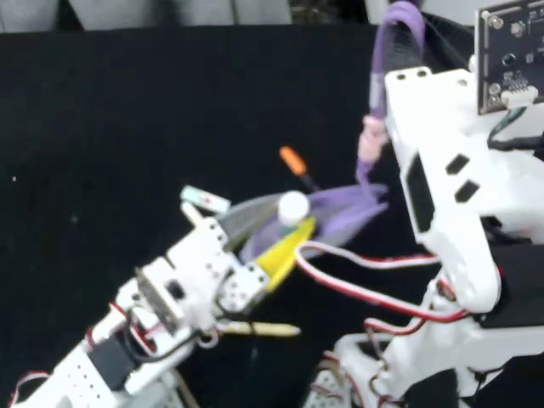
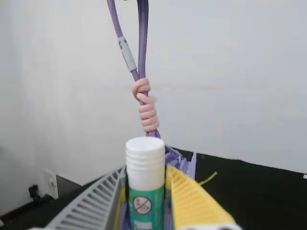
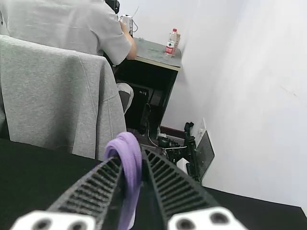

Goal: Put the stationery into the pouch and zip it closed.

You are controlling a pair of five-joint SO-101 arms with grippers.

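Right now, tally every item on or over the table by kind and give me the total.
Glue stick: 1
Orange-capped pen: 1
Yellow pencil: 1
Small white block, possibly an eraser: 1
Purple pouch: 1
Total: 5

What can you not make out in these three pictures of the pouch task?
High view: the opening and zip of the pouch, covered by the left gripper and the glue stick it holds.
High view: the far end of the pen, hidden behind the pouch.
Left wrist view: the glue stick's base, cut off by the picture edge.
Right wrist view: where the strap leads, hidden inside the right gripper.
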